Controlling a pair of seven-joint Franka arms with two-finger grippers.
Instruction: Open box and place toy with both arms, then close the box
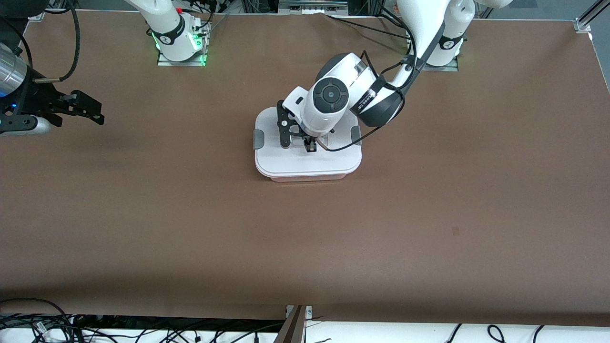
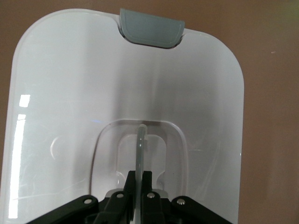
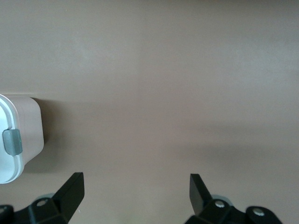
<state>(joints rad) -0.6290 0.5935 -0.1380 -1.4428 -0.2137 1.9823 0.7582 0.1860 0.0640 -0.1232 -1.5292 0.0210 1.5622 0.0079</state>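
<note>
Look at the middle of the front view: you see the rounded see-through pinkish plastic box (image 1: 307, 177) with its flat white lid (image 1: 305, 159) on top, and a grey clip (image 1: 258, 139) on each short side. Your left gripper (image 1: 310, 145) is down on the middle of the lid, and in the left wrist view its black fingers (image 2: 122, 198) are pinched together on the thin clear handle (image 2: 140, 154) that stands up in the dip of the lid. The lid's round edges line up with the box all the way round. The brown table (image 1: 305, 247) has lots of open room around the box, most of all in the lower half of the front view. Your right gripper (image 1: 86, 108) waits in the air over the table at the upper left of the front view, well apart from the box, with its fingers (image 3: 71, 189) spread wide and nothing between them. You cannot see the toy in any view.
</note>
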